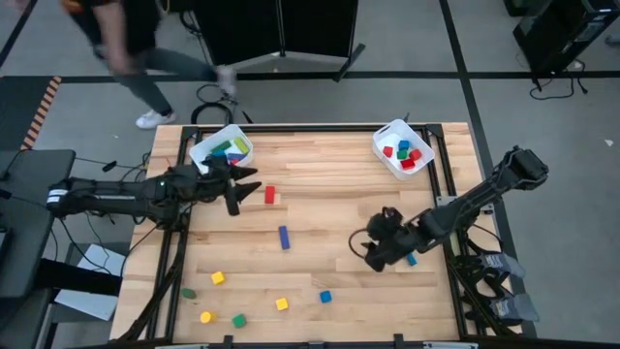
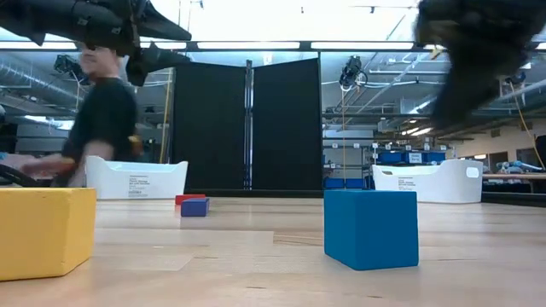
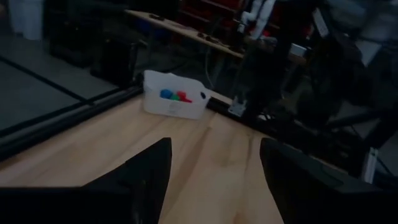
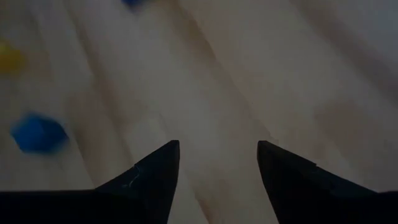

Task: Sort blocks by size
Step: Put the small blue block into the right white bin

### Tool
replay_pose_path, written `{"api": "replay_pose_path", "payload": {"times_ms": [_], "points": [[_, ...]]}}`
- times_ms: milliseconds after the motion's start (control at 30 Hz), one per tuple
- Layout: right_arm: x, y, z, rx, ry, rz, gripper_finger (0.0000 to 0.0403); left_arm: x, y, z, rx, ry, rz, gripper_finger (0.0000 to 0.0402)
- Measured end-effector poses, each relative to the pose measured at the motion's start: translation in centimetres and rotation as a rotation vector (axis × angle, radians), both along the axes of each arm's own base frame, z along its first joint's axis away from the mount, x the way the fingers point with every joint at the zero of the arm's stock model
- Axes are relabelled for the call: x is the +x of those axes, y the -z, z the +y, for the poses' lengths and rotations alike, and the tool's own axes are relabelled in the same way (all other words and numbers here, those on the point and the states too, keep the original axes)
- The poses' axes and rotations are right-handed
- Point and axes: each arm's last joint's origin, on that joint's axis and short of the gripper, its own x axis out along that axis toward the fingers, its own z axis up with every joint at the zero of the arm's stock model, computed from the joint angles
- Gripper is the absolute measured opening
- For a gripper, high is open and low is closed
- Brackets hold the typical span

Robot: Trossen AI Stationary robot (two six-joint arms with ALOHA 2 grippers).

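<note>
Blocks lie loose on the wooden table: a red bar point(image 1: 270, 195), a blue bar point(image 1: 284, 237), a blue cube point(image 1: 325, 297), yellow cubes point(image 1: 218, 278) point(image 1: 282, 303) and green blocks point(image 1: 238, 321). My left gripper point(image 1: 244, 189) is open and empty, above the table beside the far-left bin point(image 1: 221, 150), left of the red bar. My right gripper point(image 1: 373, 254) is open and empty over bare wood at mid-right; a blue cube point(image 4: 38, 133) shows ahead of its fingers. A small blue block point(image 1: 412, 259) shows beside the right arm.
The far-left white bin holds green, blue and other blocks. The far-right white bin point(image 1: 403, 148) holds red and blue cubes; it also shows in the left wrist view point(image 3: 175, 101). A person point(image 1: 126, 48) walks past beyond the table's far left corner. Bare wood lies mid-table.
</note>
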Motion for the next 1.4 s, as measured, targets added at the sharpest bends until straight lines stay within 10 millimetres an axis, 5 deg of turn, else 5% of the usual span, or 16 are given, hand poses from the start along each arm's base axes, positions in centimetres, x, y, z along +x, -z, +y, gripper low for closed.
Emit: {"api": "replay_pose_path", "payload": {"times_ms": [367,533,767,967,1400], "points": [[4.9,-2.4,-5.2,-0.12,0.018,-0.288,0.0226,1.8,1.2,0.5,0.011,0.007,0.066,0.0253],[8.5,-1.8,-5.4,-0.136,-0.124,-0.414,0.0226,2.1,1.1,0.5,0.016,0.005,0.043,0.0253],[12.3,0.3,-2.1,-0.129,-0.49,-0.211,0.0234,2.1,1.1,0.5,0.013,0.004,0.042,0.0253],[11.5,1.5,1.5,-0.18,-0.712,-0.1,0.0251,2.1,1.1,0.5,0.01,0.004,0.047,0.0253],[9.8,1.6,6.9,-0.169,-0.813,-0.182,0.0296,2.1,1.2,0.5,0.011,0.004,0.054,0.0253]]}}
